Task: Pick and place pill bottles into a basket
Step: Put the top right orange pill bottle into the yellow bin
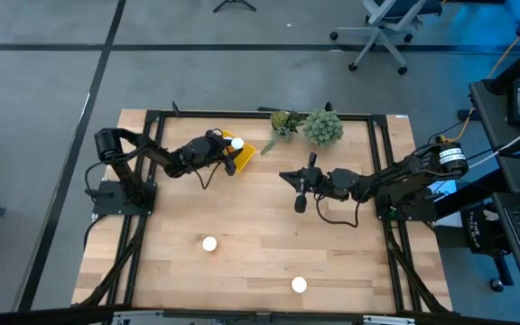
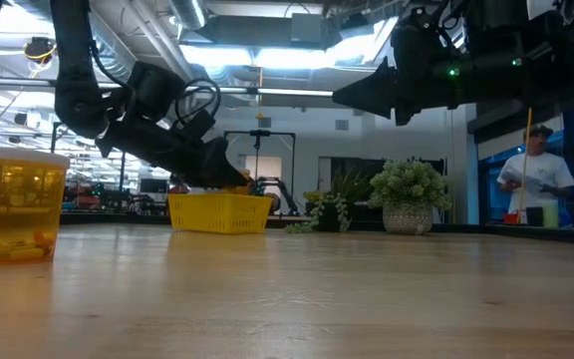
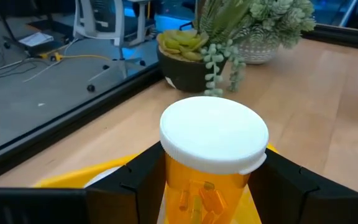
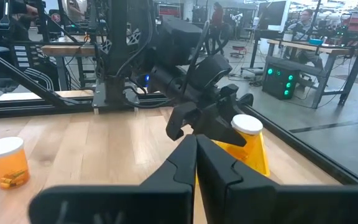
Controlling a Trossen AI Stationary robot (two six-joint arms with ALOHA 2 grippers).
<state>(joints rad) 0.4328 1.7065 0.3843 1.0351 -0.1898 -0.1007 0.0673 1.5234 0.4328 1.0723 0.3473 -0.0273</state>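
From above, the left gripper (image 1: 232, 149) clamped one pill bottle (image 1: 237, 143) upright over the yellow basket (image 1: 245, 155) at eleven o'clock on the table, while two more bottles (image 1: 209, 244) (image 1: 299, 285) stood at seven and six o'clock. The left wrist view showed the fingers (image 3: 135, 180) pinching the held bottle (image 3: 213, 155), its long axis vertical, the basket (image 3: 73, 177) directly beneath. The right gripper (image 1: 300, 191), shut and empty near centre, was the nearer arm to the six o'clock bottle.

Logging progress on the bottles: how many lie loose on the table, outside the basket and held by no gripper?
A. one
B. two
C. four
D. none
B: the high view shows two loose bottles on the table; a third bottle sits in the left gripper over the basket.
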